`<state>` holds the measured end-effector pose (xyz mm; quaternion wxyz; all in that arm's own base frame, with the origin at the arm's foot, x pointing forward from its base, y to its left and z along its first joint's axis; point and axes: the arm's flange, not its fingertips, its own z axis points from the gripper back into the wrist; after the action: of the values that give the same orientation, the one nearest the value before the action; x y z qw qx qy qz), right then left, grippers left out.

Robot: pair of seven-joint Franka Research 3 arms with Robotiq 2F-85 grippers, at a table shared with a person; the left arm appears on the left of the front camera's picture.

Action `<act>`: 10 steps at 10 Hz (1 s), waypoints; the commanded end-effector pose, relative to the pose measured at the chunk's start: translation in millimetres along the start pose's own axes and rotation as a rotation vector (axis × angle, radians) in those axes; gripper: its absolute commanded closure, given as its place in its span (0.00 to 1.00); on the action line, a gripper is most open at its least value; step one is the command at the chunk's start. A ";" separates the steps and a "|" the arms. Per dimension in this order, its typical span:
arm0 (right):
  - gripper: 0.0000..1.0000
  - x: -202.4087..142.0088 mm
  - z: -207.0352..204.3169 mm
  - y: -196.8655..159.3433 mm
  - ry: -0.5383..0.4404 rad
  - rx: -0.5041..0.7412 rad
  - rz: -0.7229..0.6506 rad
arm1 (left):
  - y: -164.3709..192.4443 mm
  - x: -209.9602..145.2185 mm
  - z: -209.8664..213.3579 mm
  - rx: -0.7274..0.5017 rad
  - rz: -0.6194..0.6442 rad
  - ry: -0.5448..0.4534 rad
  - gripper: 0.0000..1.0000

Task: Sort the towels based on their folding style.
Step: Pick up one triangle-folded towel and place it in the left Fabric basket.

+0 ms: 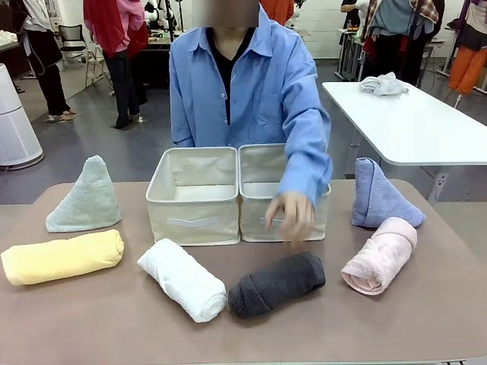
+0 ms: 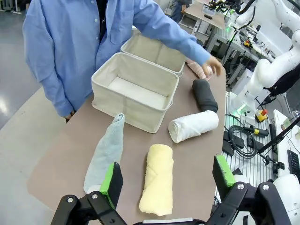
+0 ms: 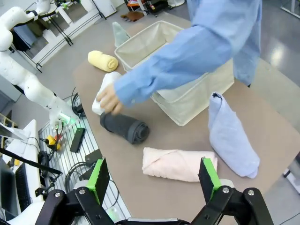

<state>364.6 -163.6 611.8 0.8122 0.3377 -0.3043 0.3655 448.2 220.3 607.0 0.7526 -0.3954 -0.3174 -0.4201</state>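
Note:
Four rolls lie along the table's front: yellow (image 1: pixel 62 257), white (image 1: pixel 183 278), dark grey (image 1: pixel 277 284) and pink (image 1: pixel 380 255). A pale green triangle towel (image 1: pixel 86 196) stands at the left, a blue triangle towel (image 1: pixel 379 196) at the right. The person's hand (image 1: pixel 289 216) hangs blurred just above the dark grey roll. My left gripper (image 2: pixel 166 180) is open, high above the yellow roll (image 2: pixel 157 179) and green triangle (image 2: pixel 106 152). My right gripper (image 3: pixel 152 177) is open above the pink roll (image 3: pixel 179 164), with the blue triangle (image 3: pixel 229 136) and grey roll (image 3: pixel 124 127) beyond.
Two beige fabric boxes (image 1: pixel 195 196) (image 1: pixel 266 199) stand side by side at the table's middle back, both showing bare bottoms. The person in a blue shirt (image 1: pixel 247 91) stands behind them. A white table (image 1: pixel 407 122) with a cloth bundle (image 1: pixel 383 84) stands far right.

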 end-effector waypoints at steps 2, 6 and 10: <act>0.00 2.2 -1.1 -1.4 -0.021 0.014 0.007 | -0.6 -0.2 0.4 0.000 -0.001 -0.002 0.00; 0.00 2.2 -1.1 -1.4 -0.021 0.014 0.007 | -0.6 -0.2 0.4 0.000 -0.001 -0.002 0.00; 0.00 2.2 -1.1 -1.4 -0.021 0.014 0.007 | -0.6 -0.2 0.4 0.000 -0.001 -0.002 0.00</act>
<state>365.2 -162.8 611.6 0.8123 0.3378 -0.3035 0.3660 448.3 220.2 607.0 0.7526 -0.3954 -0.3173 -0.4202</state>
